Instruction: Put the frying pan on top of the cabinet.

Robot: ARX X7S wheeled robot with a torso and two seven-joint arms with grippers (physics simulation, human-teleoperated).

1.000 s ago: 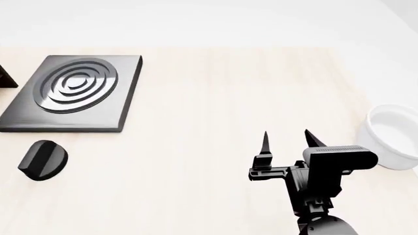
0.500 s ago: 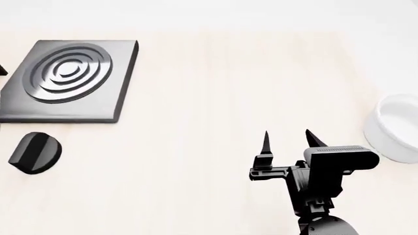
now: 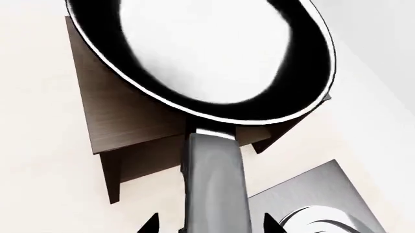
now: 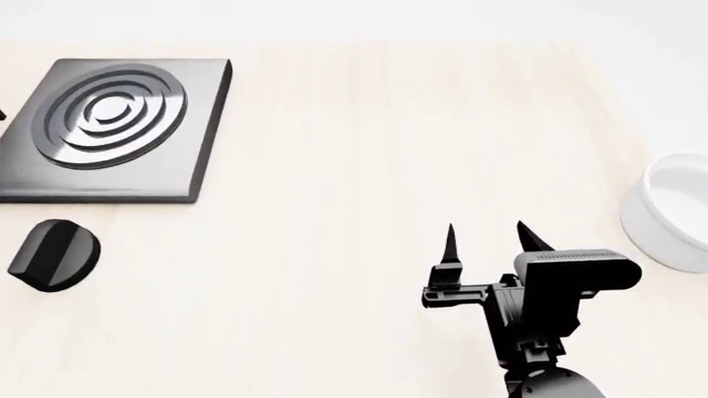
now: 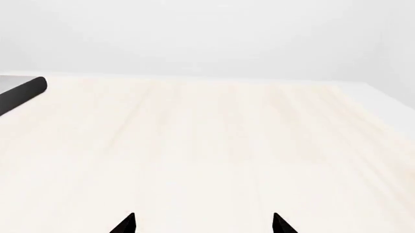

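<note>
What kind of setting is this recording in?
Likely a simulated kitchen worktop: a stove plate and white bowl sit on a pale wood counter, with a frying pan nearby.

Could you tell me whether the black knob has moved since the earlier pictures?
No. The knob sits by the stove plate's near left corner as before; both slid up-left together, so the head view shifted.

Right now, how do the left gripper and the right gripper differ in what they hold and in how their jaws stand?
The left gripper is shut on the handle of the frying pan, which hangs over the cabinet; the right gripper holds nothing. The left gripper's jaws clasp the grey handle; the right gripper's jaws stand apart over the bare table. The left gripper shows only in its wrist view, the right gripper also in the head view. Both have dark pointed fingertips.
</note>
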